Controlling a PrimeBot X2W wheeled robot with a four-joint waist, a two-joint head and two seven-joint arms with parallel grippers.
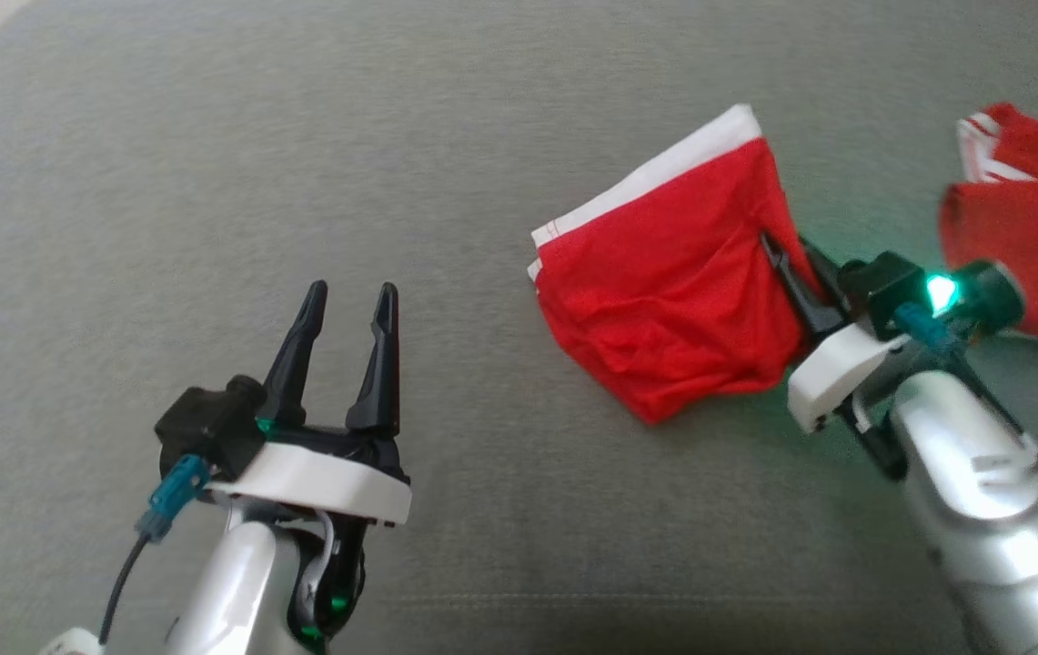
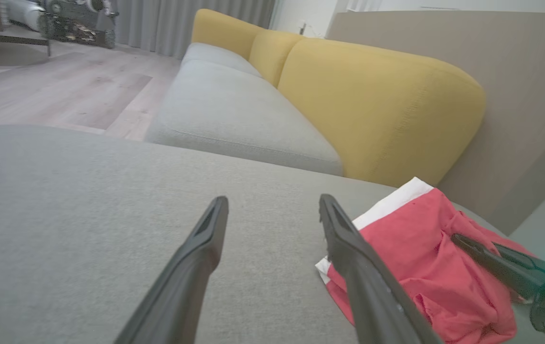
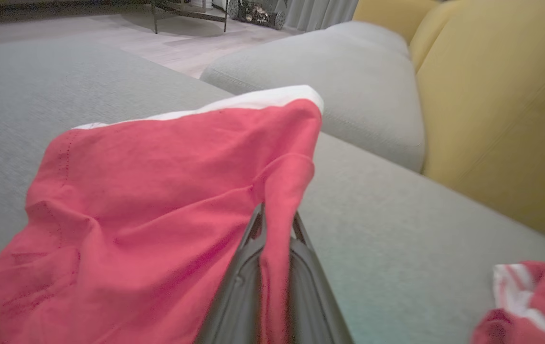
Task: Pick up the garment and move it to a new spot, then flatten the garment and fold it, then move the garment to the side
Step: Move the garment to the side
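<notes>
head view puts the garment, a red cloth with a white band along its far edge, on the grey cushion to the right of centre, lying partly doubled over and wrinkled. our right gripper has its two fingers pressed together on a fold of red cloth at the garment's right edge. in the right wrist view the pinched ridge of fabric rises between the fingers and runs up toward the corner of the band. our left gripper hovers well apart from the cloth, over bare cushion, fingers spread and holding nothing. a second red piece lies further right, apart from the one we hold.

we judge the garment light, thin and limp. it will drape and sag from any single hold, and a one-point lift will likely bunch it rather than carry it flat. the weave looks matte, so it seems unlikely to slip out of a firm pinch, though a thin single layer could slide free if we drag it across the cushion. nothing here looks fragile. the band looks the firmest part, so we would take hold there for flattening, one gripper at each end, and let the red body trail. the present pinch on the side fold suits a short carry.
</notes>
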